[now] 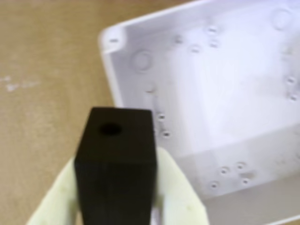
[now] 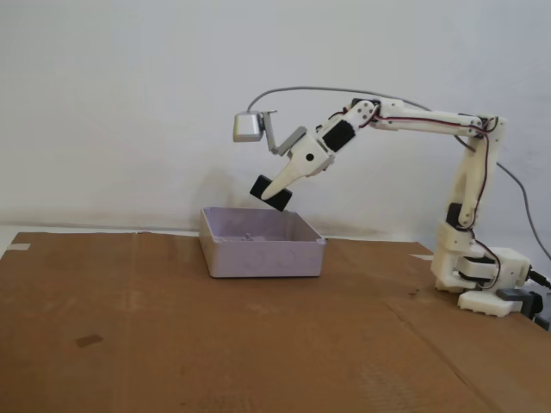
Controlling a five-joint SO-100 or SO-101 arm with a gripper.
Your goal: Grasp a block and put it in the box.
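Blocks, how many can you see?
1. The black block is gripped in the gripper, held in the air above the white box. None visible inside the box.

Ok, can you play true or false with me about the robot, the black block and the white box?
1. The gripper holds the block. True.
2. The block is already lying in the box. False: it hangs in the air above the box.
3. The box has another block in it. False: the wrist view shows nothing in it.
4. The block has a round hole in its end. True.
5. The box stands on brown cardboard. True.
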